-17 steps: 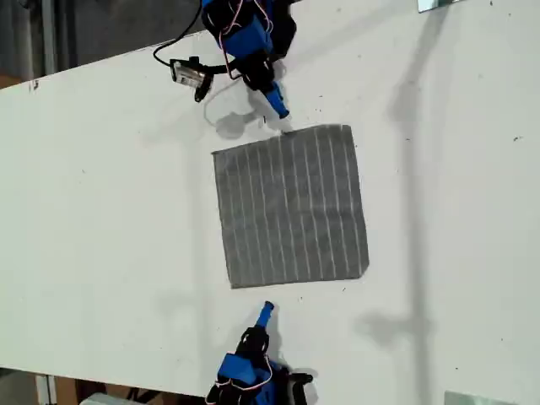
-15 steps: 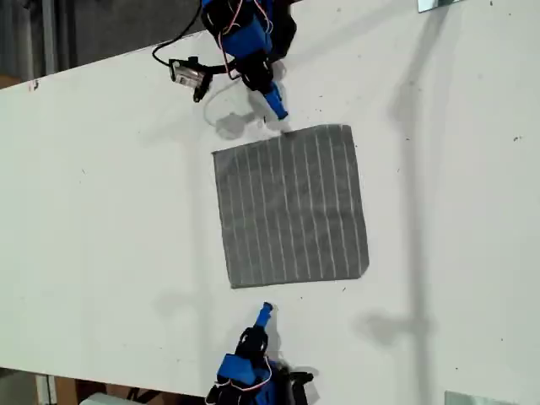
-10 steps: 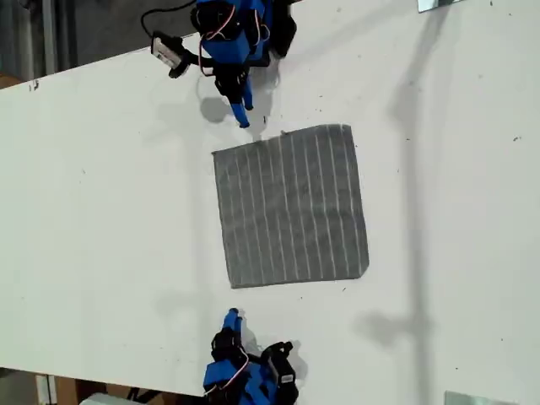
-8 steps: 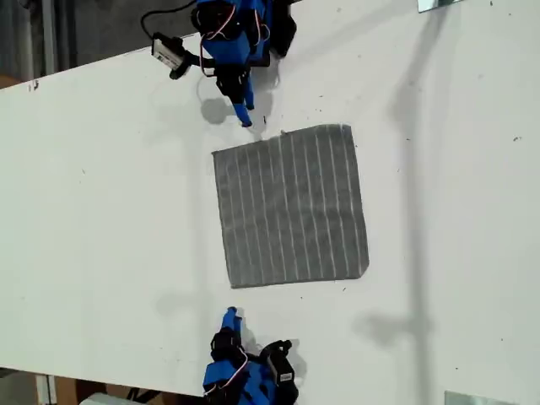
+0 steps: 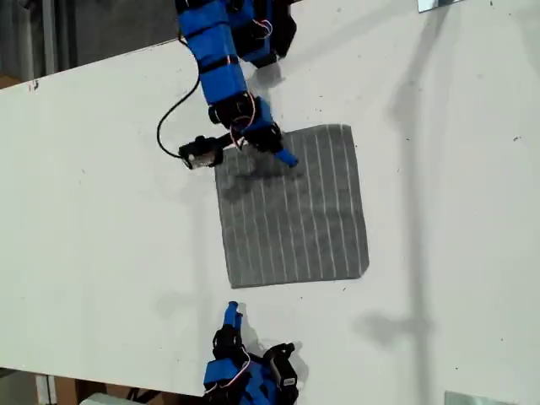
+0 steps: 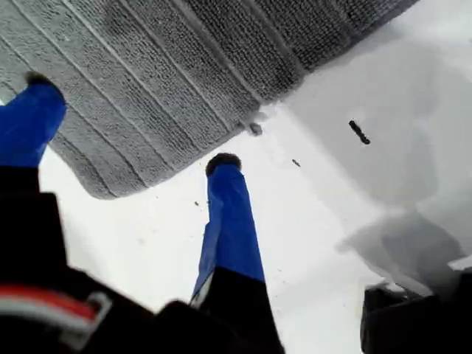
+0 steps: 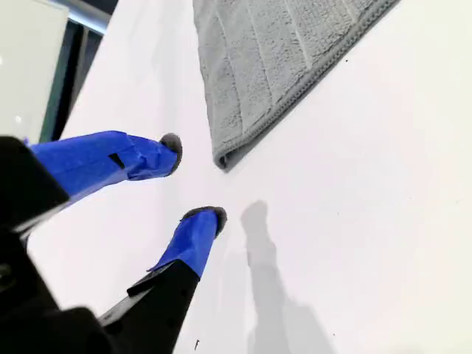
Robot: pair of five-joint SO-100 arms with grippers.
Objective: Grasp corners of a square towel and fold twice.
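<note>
Roughly at the centre of the exterior view, the towel point(image 5: 291, 207) lay flat on the white table point(image 5: 101, 219), a grey square with thin pale stripes running from the frame's top toward its bottom. Three of its corners lay bare and flat. The fourth, at the towel's upper left in the exterior view, was hidden under the arm that reached down from the top edge of the frame.

That arm carried my first gripper point(image 5: 283, 153), whose blue tip lay over the cloth near the towel's top edge. In the first wrist view, my first gripper point(image 6: 129, 125) stood spread wide: one blue finger point(image 6: 29, 122) lay against the striped cloth, the other point(image 6: 230, 214) lay against bare table just beside the towel's hem. A rounded corner point(image 6: 103, 190) of the towel point(image 6: 162, 81) showed between the two fingers. Nothing was clasped. Whether either finger pressed on a surface or hung just above it was hard to tell.

My second gripper point(image 5: 231, 315) sat near the bottom of the exterior view, on bare table, just beside the towel's lower left corner point(image 5: 233, 283) but apart from it. Much of its arm was cut off by the bottom edge of the frame. In the second wrist view, my second gripper point(image 7: 190, 179) was spread with its fingers parted and held nothing, and the nearest towel corner point(image 7: 223, 160) lay close ahead of the fingertips, untouched.

A black cable point(image 5: 173, 126) looped over the table beside the first arm.
</note>
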